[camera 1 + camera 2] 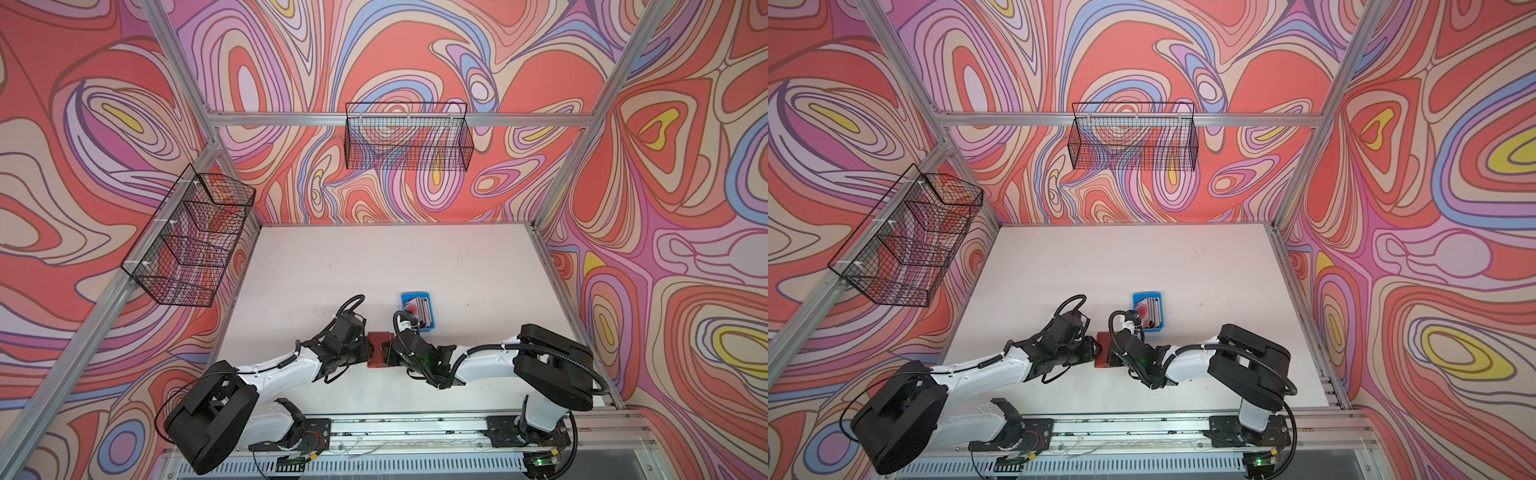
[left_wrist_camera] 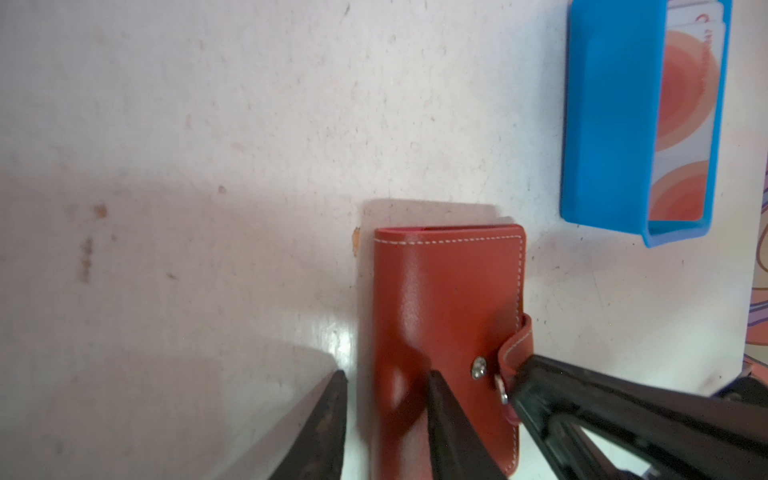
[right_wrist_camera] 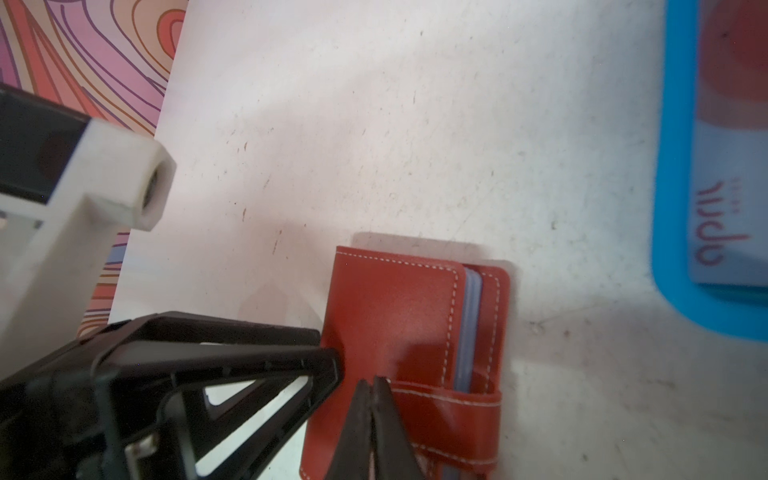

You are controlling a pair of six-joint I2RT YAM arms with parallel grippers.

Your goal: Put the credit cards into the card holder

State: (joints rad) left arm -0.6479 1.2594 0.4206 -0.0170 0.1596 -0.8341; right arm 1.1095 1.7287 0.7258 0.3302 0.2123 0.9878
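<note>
step in hand, as i read it: opening the card holder, no card picked yet.

the left fingers [image 2: 446,419] are spread a little, pinching nothing; one tip presses on the red cover, the other stands on the counter [image 2: 208,124] just beside the spine edge, pinning the holder down.

the card holder [image 2: 449,299] lies flat near the counter's front middle, between the two arms, covers closed on its clear sleeves. its tab strap [image 2: 517,353] looks lifted off the bare snap stud.

the right fingers [image 3: 357,424] are pressed together on the end of that strap.

next, i judge, the strap must be pulled clear round the open edge and the cover swung over while the left keeps the back down; the tip on the cover may have to shift.

further right and back, the credit cards [image 1: 417,311] lean fanned in a blue tray [image 2: 602,124].

count: one holder, one tray, several cards (exact number unreadable), two wire baskets [image 1: 409,137] on the walls.
</note>
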